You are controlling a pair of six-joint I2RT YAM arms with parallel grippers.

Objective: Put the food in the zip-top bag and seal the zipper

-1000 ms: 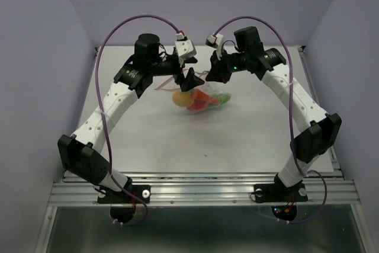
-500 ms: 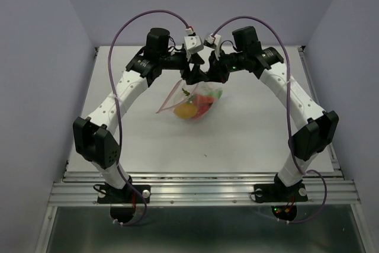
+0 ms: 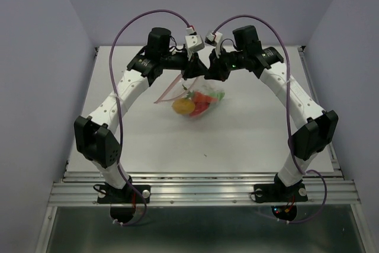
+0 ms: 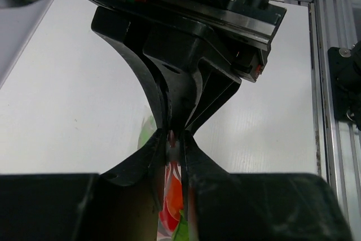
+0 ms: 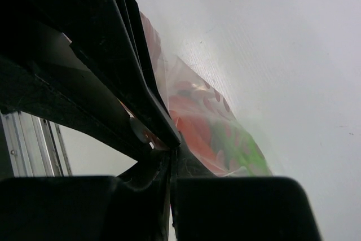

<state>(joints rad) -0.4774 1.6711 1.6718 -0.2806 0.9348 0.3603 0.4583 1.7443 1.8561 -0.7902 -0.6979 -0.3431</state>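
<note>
Left gripper [image 3: 193,74] and right gripper [image 3: 209,75] meet tip to tip at the far middle of the table [image 3: 249,131], both clamped on the zip-top bag [image 3: 169,92] with no gap between them. Bare surface lies open nearer and on both flanks, purple cables [image 3: 155,11] arching overhead.

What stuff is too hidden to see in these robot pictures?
Top view: whether the zipper is sealed; too small, and the left gripper and right gripper cover part.
Wrist views: which food is in the zip-top bag; crinkly plastic blurs it.
Left wrist view: bag's bottom, cut by the edge.
</note>
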